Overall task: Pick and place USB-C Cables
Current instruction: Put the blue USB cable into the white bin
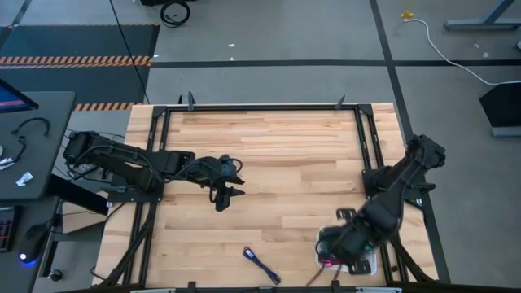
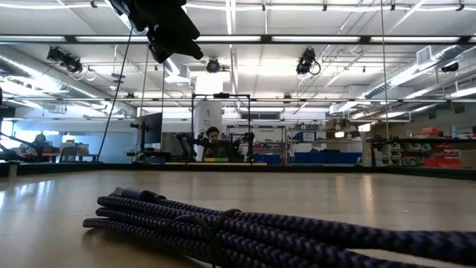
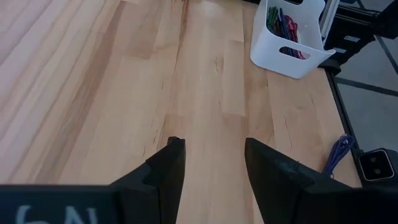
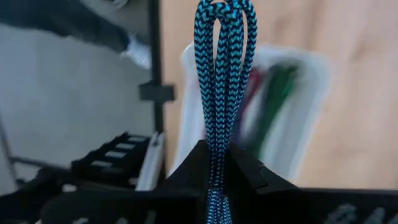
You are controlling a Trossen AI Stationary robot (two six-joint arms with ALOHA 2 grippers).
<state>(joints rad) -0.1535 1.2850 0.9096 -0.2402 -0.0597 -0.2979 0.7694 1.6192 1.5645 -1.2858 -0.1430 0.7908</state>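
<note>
Right gripper [image 4: 214, 165]: clenched on a teal cable [image 4: 221, 81], held over the white bin [image 3: 292, 46] at 5 o'clock.
Left gripper [image 3: 211, 162]: released, empty, at 9 o'clock.

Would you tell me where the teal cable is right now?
The teal cable is clamped in the right pincer, above the white bin at the table's near right corner.

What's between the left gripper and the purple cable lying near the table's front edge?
Only bare wood. In the high view, nothing sits on the table between the left gripper and the purple cable.
</note>
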